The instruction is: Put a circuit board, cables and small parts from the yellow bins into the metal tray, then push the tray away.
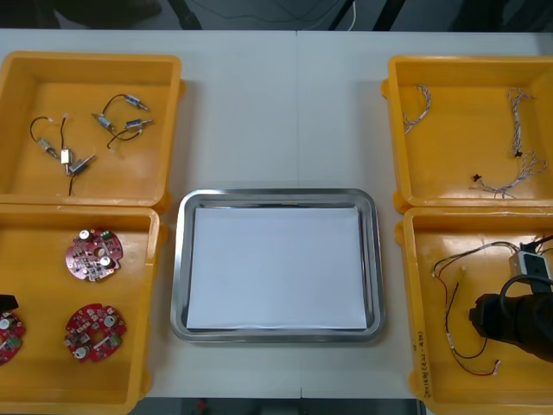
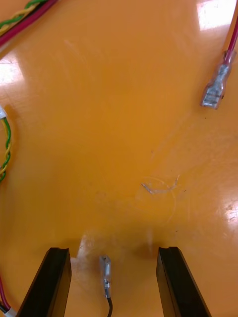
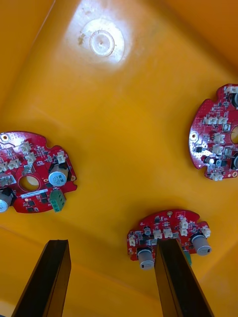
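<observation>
My right gripper (image 2: 113, 250) hangs open low over the floor of the near right yellow bin (image 1: 411, 285). A black cable's metal tip (image 2: 105, 276) lies between its fingers, untouched. A red cable's terminal (image 2: 216, 90) lies farther off. In the front view this gripper (image 1: 505, 322) is above thin red and black cables (image 1: 454, 341). My left gripper (image 3: 111, 242) is open over the near left bin (image 1: 154, 259), above three round red circuit boards. One board (image 3: 168, 233) lies partly behind a finger (image 3: 179, 277), the others (image 3: 34, 173) (image 3: 218, 133) to either side. The metal tray (image 1: 178, 285) is white inside.
The far left bin (image 1: 173, 130) holds small metal parts (image 1: 69, 160) on black cables. The far right bin (image 1: 393, 130) holds twisted blue and white cables (image 1: 518, 164). A green, yellow and red cable (image 2: 22, 17) crosses the near right bin's floor beyond my right fingers.
</observation>
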`<state>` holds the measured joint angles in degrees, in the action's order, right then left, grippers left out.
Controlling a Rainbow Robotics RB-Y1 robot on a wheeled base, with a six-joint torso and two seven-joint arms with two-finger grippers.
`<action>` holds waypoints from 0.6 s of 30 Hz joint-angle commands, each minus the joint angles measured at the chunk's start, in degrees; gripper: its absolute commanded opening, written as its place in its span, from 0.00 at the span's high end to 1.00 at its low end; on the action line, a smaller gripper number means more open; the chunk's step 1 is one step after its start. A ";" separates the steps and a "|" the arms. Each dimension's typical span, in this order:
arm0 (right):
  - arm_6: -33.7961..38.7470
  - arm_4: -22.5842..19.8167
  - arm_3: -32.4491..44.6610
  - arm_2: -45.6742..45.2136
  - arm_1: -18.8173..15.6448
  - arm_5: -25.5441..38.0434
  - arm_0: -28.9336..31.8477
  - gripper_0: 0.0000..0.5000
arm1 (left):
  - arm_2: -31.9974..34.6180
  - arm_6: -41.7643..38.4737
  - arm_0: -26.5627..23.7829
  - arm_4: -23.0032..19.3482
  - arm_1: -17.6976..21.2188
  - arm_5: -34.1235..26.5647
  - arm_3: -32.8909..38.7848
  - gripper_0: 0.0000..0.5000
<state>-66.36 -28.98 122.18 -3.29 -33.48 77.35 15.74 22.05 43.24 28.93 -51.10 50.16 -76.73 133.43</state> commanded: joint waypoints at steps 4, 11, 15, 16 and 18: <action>3.07 0.33 -0.10 1.18 1.93 -0.27 1.14 0.00 | -2.54 -4.13 3.23 1.62 0.55 4.05 -2.12 0.00; 3.34 0.15 -1.07 1.53 2.28 -2.30 1.58 0.00 | -4.21 -3.78 3.15 2.15 0.55 7.56 -5.37 0.00; 3.34 0.15 -1.51 1.71 2.28 -3.26 1.75 0.00 | -4.73 -3.42 3.59 2.67 0.55 8.27 -6.25 0.00; 3.34 0.15 -1.51 1.71 2.28 -3.35 1.75 0.00 | -4.82 -3.42 3.67 2.67 0.55 8.44 -6.34 0.00; 3.34 0.15 -1.51 1.71 2.28 -3.26 1.75 0.27 | -4.82 -3.34 4.11 2.76 0.55 8.88 -6.60 0.00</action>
<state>-65.05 -28.96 121.07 -3.09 -31.97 74.62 15.92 17.84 43.24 30.31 -49.11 50.16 -68.99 127.01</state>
